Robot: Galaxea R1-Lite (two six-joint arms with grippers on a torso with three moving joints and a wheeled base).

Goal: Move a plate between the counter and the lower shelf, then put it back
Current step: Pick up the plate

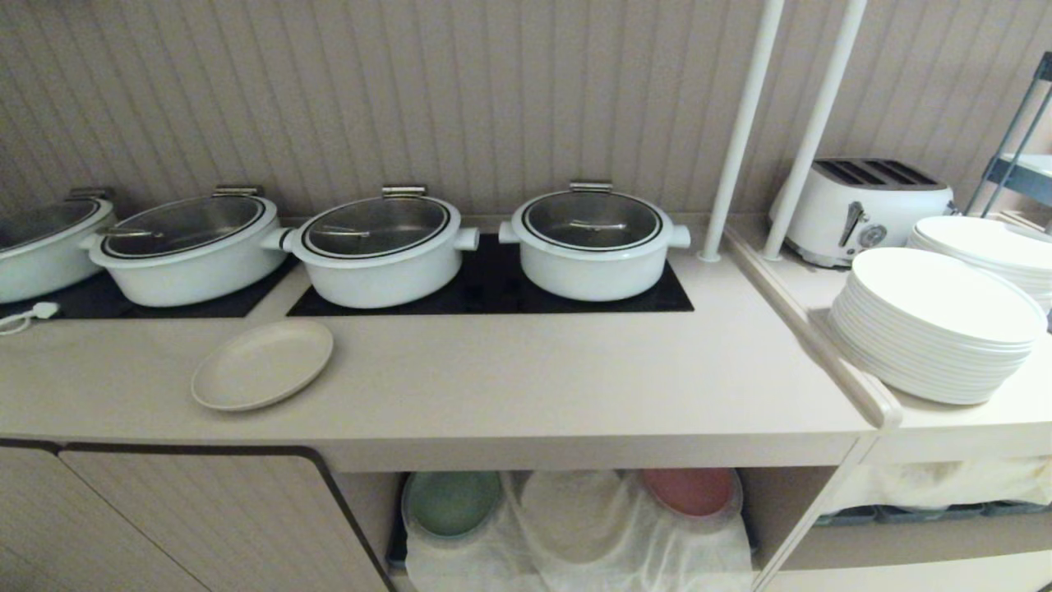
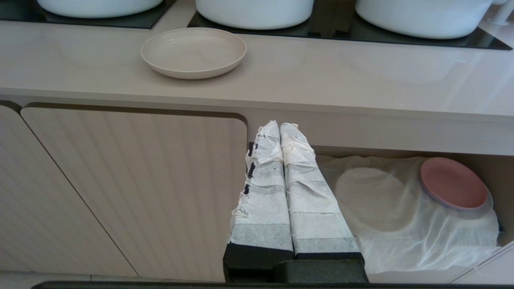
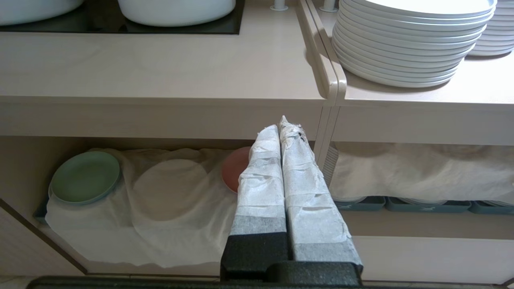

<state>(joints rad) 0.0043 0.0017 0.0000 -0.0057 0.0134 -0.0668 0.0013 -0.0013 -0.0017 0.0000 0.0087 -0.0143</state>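
Plate (image 1: pixel 263 364) of matte cream colour lies flat on the counter (image 1: pixel 526 386), at the left part of it, near the front edge and just in front of the gap between two white lidded pots (image 1: pixel 376 247); this place keeps it away from the black hob panels (image 1: pixel 493 288) and easy to reach from the front. Nothing touches it, so I judge the task stands at its start, or at its end with the plate already put back. Below the counter, right of a ribbed cabinet door (image 1: pixel 205 526), the lower shelf (image 1: pixel 781 510) is open, and its floor is lined with a wrinkly white cloth (image 1: pixel 575 526), probably to protect the dishes. On this cloth a pale green plate (image 1: pixel 452 501) sits at the left and a pink plate (image 1: pixel 693 491) at the right, and between them a free place shows a round shape under the cloth, which seems meant for the cream plate. The left gripper (image 2: pixel 280 127) hangs in front of the cabinet, below the counter edge, with its wrapped fingers pressed together and holding nothing. The right gripper (image 3: pixel 281 126) hangs further right, before the shelf opening, and its fingers are also together and empty. To the right, on a narrower ledge, stands a stack of white plates (image 1: pixel 937 329) near a white toaster (image 1: pixel 863 205).
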